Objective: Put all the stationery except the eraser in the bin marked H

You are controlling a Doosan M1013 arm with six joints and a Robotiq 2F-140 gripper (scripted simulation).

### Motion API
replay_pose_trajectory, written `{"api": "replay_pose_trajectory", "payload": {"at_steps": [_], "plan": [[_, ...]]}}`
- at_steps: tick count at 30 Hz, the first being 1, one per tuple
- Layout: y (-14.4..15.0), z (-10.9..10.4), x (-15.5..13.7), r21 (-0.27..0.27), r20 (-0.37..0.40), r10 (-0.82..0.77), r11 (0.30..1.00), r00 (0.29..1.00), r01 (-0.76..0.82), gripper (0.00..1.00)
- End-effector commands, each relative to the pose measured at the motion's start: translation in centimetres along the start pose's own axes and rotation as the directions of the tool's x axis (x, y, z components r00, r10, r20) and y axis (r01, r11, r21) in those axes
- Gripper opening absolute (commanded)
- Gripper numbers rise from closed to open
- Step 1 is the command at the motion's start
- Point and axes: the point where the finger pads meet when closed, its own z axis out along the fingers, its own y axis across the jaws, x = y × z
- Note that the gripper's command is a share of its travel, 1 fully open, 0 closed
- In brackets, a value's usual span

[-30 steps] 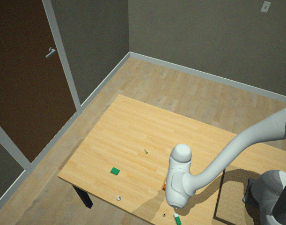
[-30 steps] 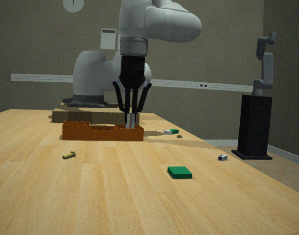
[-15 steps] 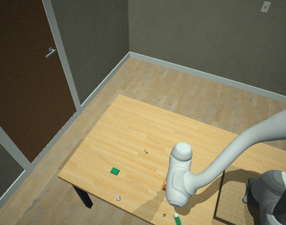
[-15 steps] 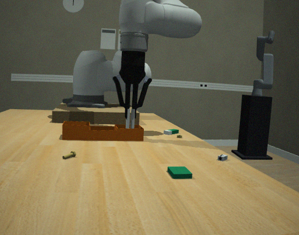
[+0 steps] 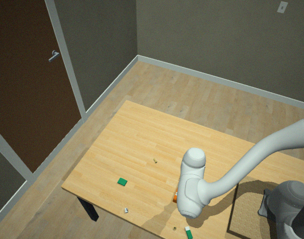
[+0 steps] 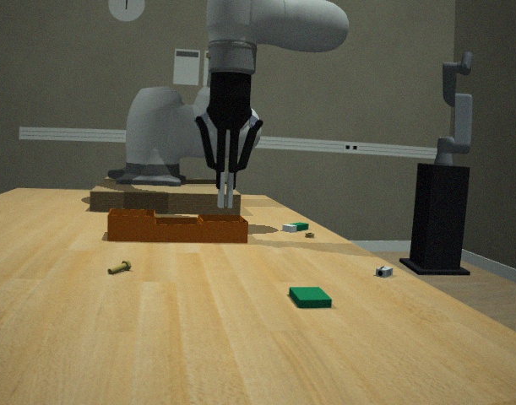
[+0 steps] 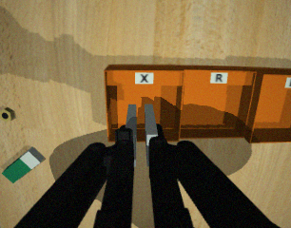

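My gripper (image 6: 225, 207) (image 7: 140, 116) is shut with a narrow gap and nothing visible in it, a little above bin X (image 6: 223, 231) (image 7: 121, 80). The top view hides it behind the arm. Bin H (image 6: 131, 229) (image 7: 273, 97) is the taller end bin of the orange row, cut off in the wrist view; its visible part shows nothing inside. A grey sharpener (image 5: 126, 210) (image 6: 383, 272) lies near the table edge. The green-and-white eraser (image 5: 188, 232) (image 6: 295, 227) (image 7: 23, 164) lies beside the row, outside the bins.
Bin R (image 6: 176, 232) (image 7: 198, 82) is the middle bin. A brass bolt (image 5: 154, 160) (image 6: 119, 267), a flat green block (image 5: 122, 181) (image 6: 310, 297) and a brass nut (image 5: 174, 228) (image 6: 309, 234) (image 7: 6, 115) lie on the table. The arm's base stands behind the bins.
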Motion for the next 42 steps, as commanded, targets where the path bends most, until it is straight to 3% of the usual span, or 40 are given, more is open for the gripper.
{"api": "replay_pose_trajectory", "payload": {"at_steps": [1,4,10,12,20,26,27,29,42], "plan": [[0.0,-1.2,0.0,0.000,0.000,0.000,1.000,1.000,0.000,0.15],[0.0,-1.6,0.0,0.000,0.000,0.000,1.000,1.000,0.000,0.15],[0.0,-6.6,0.0,0.000,0.000,0.000,1.000,1.000,0.000,0.15],[0.0,-6.6,0.0,0.000,0.000,0.000,1.000,1.000,0.000,0.15],[0.0,-12.7,0.0,0.000,0.000,0.000,1.000,1.000,0.000,0.15],[0.0,-12.7,0.0,0.000,0.000,0.000,1.000,1.000,0.000,0.15],[-0.1,-12.5,0.8,0.000,0.000,0.050,0.999,0.999,-0.050,0.40],[-0.1,-12.5,0.8,0.000,0.000,0.050,0.999,0.999,-0.050,0.40],[-1.2,-9.3,11.1,0.000,0.000,0.060,0.998,0.998,-0.060,0.40]]}}
